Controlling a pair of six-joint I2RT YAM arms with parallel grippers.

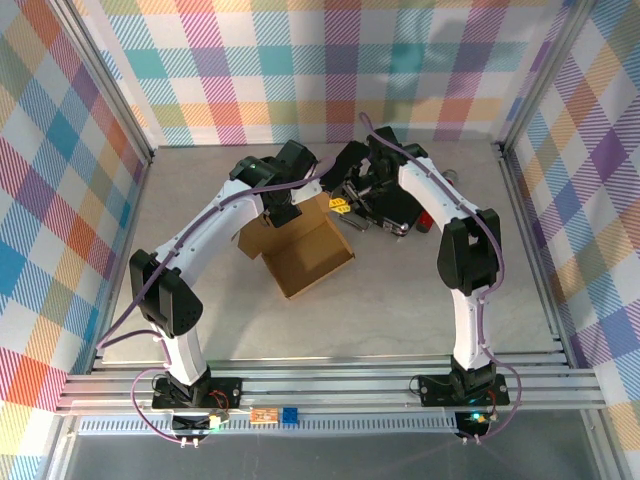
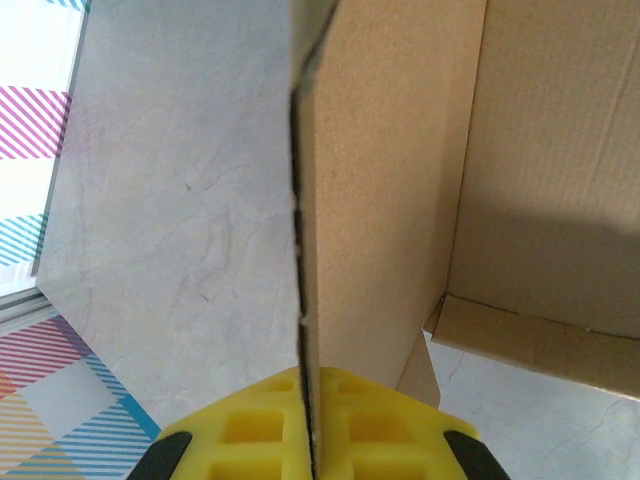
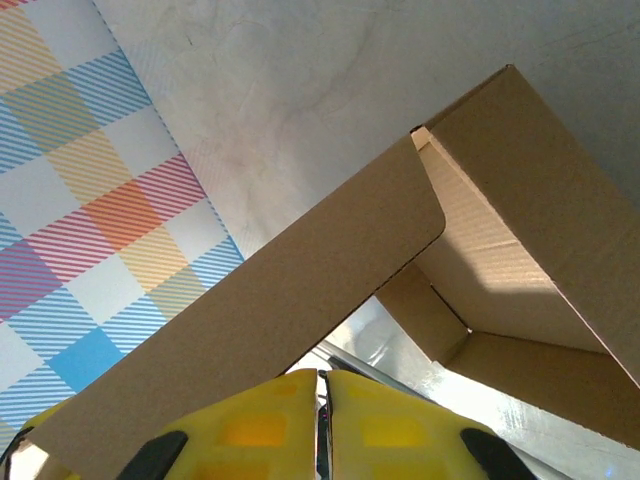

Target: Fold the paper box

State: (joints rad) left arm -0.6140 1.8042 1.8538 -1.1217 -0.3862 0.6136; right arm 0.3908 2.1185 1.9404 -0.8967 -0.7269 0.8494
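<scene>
The paper box (image 1: 303, 255) is brown cardboard, half raised, lying mid-table with its open tray toward the front. My left gripper (image 1: 283, 207) is at its back left, and the yellow pads (image 2: 250, 430) are shut on the thin edge of an upright cardboard wall (image 2: 385, 200). My right gripper (image 1: 343, 207) hovers at the box's back right corner. Its yellow pads (image 3: 260, 425) are slightly open with a narrow gap and nothing between them. A rounded cardboard flap (image 3: 270, 300) slants just past the fingertips, beside the inner corner of the paper box (image 3: 500, 270).
A dark cluster of objects with a red piece (image 1: 424, 222) sits under the right arm behind the box. Plaid walls (image 1: 60, 180) enclose the table on three sides. Aluminium rails (image 1: 330, 385) run along the near edge.
</scene>
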